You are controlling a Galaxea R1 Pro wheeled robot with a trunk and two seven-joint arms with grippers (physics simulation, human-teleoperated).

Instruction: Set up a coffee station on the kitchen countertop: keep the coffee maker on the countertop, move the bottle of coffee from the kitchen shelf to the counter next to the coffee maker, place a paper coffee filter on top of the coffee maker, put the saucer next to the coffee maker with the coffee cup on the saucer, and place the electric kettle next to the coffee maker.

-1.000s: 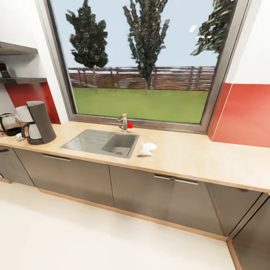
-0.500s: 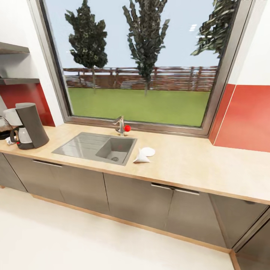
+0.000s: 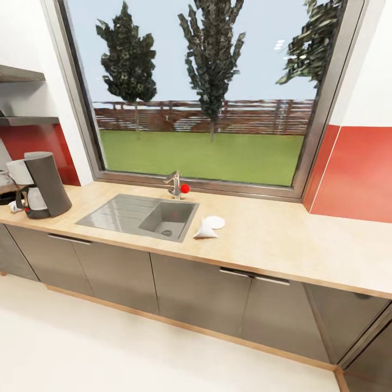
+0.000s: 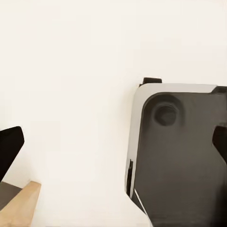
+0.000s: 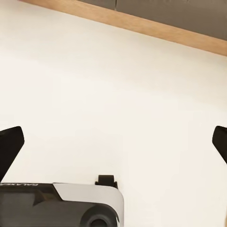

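Kitchen: long light-wood kitchen countertop (image 3: 283, 239) under a wide window, grey cabinet fronts below, inset steel sink (image 3: 139, 216) centre-left of the head view.
Coffee maker: black coffee maker (image 3: 44, 185) stands upright at the far left of the counter, carafe facing left.
Kettle: part of the electric kettle (image 3: 6, 188) shows at the left edge, just behind the coffee maker.
Filter and saucer: white paper coffee filter (image 3: 205, 231) lies on the counter just right of the sink, touching or nearly touching the saucer (image 3: 215, 222) behind it.
Shelf: kitchen shelf (image 3: 30, 120) at upper left; whether the bottle is on it cannot be told.
Left gripper: left gripper (image 4: 113, 144) spread wide, holding nothing, aimed at pale floor (image 4: 71, 71).
Right gripper: right gripper (image 5: 113, 142) likewise spread and unladen, over floor near the cabinet plinth.
Risk: the filter is thin and light; a shallow or off-centre pinch may crush it, slide it into the sink, or nudge the saucer.
Risk: driving closer with arms low could knock the cabinet fronts.
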